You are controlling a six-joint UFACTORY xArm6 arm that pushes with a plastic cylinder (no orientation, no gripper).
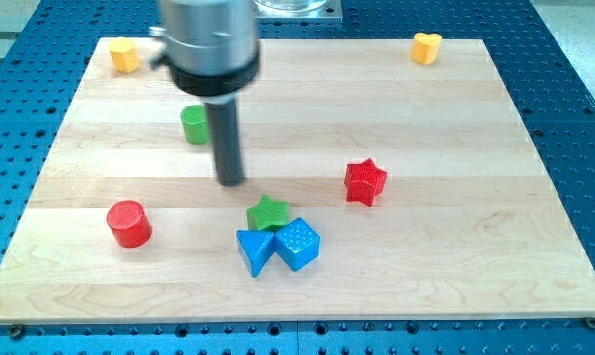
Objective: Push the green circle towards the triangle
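Observation:
The green circle (194,124) stands on the wooden board (455,227) at the upper left of the middle. The blue triangle (255,250) lies at the lower middle, touching a blue cube (298,244) on its right and a green star (268,213) just above it. My tip (232,182) sits on the board below and to the right of the green circle, a short gap away, and above and left of the green star. The rod partly hides the circle's right edge.
A red cylinder (129,223) stands at the lower left. A red star (365,181) lies right of the middle. A yellow block (125,55) sits at the top left corner and a yellow heart (427,46) at the top right.

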